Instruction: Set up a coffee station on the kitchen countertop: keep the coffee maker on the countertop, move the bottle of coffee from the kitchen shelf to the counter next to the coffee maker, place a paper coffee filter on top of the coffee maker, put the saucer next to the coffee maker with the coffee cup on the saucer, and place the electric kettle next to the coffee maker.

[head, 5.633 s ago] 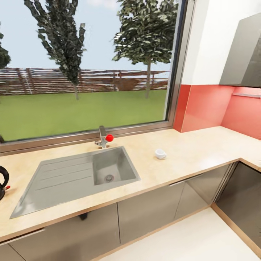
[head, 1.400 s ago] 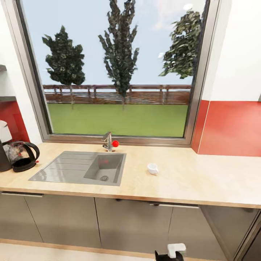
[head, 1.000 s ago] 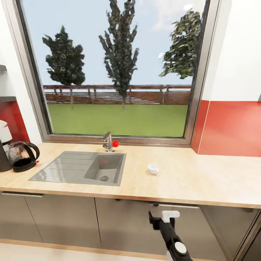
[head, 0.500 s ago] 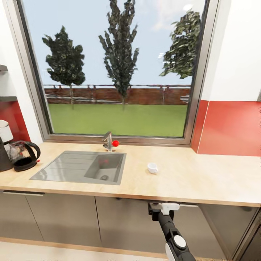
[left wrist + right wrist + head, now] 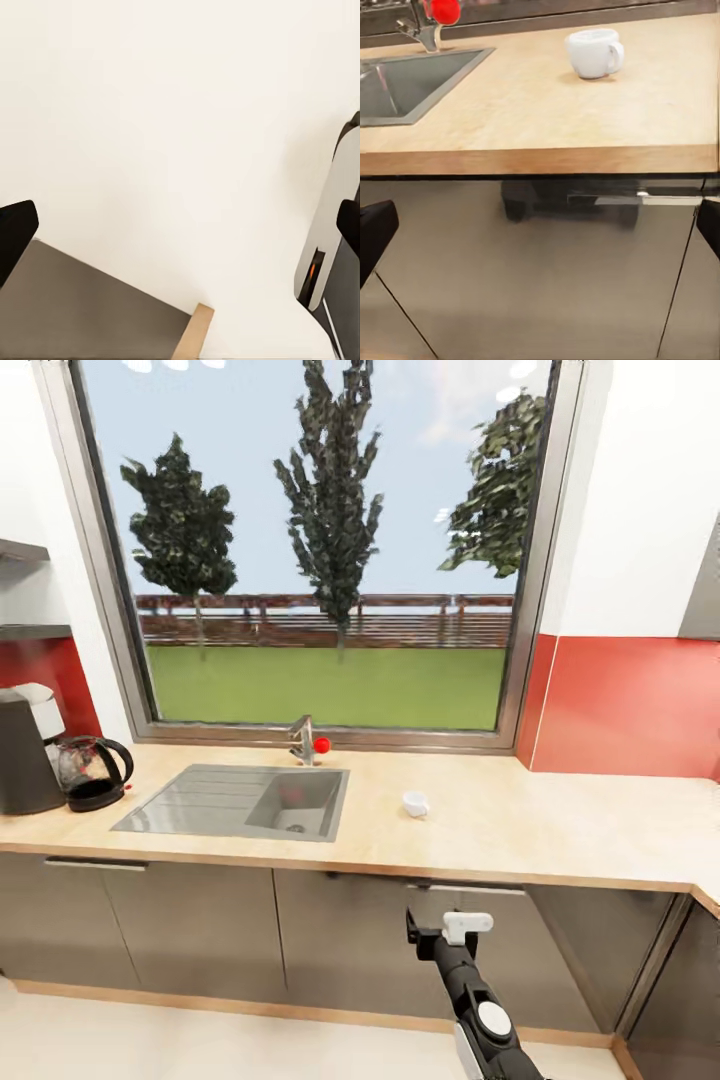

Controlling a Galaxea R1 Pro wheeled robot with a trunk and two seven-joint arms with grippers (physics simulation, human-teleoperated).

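Raised in front of the grey cabinets, my right end effector [image 5: 440, 932] sits below the edge of the surface [image 5: 560, 830], its fingers [image 5: 375, 232] spread wide at the two sides of the right wrist view with nothing between them. A second ago it showed higher against the cabinet fronts, and the whole head view has pulled back and swung a little, so more of the left end of the surface now shows: I judge that my base has shifted rather than the things. That leaves the cup [image 5: 415, 804] ahead of the arm and well apart from it, still to be fetched. It stands upright on the surface, right of the sink [image 5: 190, 820]. The maker [image 5: 25, 765] stands at the far left with the kettle [image 5: 92, 774] just beside it, so those two seem settled. The right wrist view shows the cup [image 5: 594, 52] with its handle turned to one side, a detail too small to read from the head. The left end effector [image 5: 180, 232] hangs spread over pale floor.
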